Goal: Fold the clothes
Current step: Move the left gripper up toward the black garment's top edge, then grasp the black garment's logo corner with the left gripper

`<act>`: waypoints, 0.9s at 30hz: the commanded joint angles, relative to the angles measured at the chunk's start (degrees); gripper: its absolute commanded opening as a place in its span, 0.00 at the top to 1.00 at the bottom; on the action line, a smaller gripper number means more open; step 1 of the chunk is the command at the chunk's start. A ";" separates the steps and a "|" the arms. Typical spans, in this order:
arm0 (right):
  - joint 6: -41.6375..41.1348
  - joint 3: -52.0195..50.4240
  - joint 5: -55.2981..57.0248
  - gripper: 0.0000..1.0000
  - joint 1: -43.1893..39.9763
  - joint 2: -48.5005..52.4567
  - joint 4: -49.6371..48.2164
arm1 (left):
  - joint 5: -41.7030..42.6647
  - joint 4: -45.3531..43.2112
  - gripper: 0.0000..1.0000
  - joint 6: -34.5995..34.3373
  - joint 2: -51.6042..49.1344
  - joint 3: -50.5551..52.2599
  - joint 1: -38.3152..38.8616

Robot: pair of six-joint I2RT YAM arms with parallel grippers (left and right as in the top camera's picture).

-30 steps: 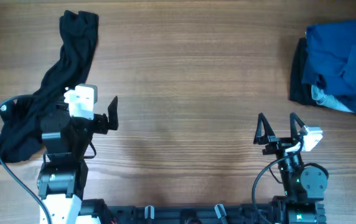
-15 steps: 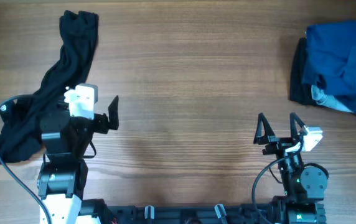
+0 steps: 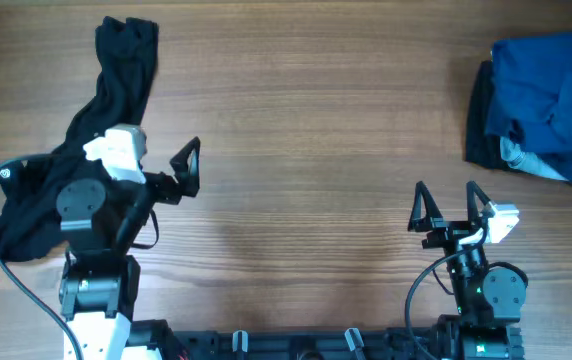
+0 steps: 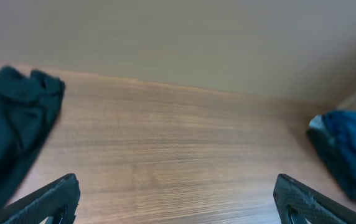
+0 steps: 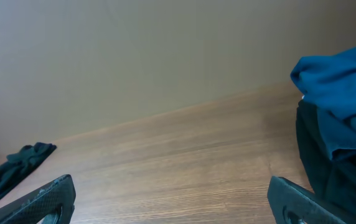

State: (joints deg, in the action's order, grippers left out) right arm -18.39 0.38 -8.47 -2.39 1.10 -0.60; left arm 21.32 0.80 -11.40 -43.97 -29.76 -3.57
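- Overhead: your left gripper (image 3: 188, 166) hangs wide open and empty just beside the black garment (image 3: 116, 90), which lies crumpled at far left. The right gripper (image 3: 445, 190) is also spread and empty, well apart from the blue pile (image 3: 551, 95). Folding looks unstarted; next, take a black hem.
- Left wrist: fingers (image 4: 47, 199) apart with nothing between them; the black garment (image 4: 13, 118) is to the left.
- Right wrist: fingers (image 5: 41, 200) apart and empty; the blue pile (image 5: 340, 81) is to the right. No writing is legible.

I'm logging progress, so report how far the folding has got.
Done: nothing looks folded. The black garment lies crumpled on the left and the blue clothes sit in a heap at the right. In hand: nothing; the left end effector hangs open beside the black garment, and the right end effector is open over bare table. Left: all the folding.
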 commanded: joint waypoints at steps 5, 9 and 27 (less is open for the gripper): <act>-25.66 -0.09 -2.71 0.00 0.24 -0.42 -0.57 | 0.26 11.50 0.00 -12.15 0.02 -11.82 -1.31; -15.43 -0.07 -12.98 0.00 0.24 -0.28 -6.86 | -2.34 20.85 0.00 -10.82 0.02 -20.37 -1.31; 1.92 34.36 -29.83 0.00 0.24 46.10 -4.85 | -11.98 35.43 0.00 -5.66 -3.76 -25.81 -1.31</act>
State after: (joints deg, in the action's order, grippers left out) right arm -18.90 27.11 -31.48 -2.39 38.17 -7.51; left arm 9.65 34.81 -21.10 -47.00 -54.70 -4.58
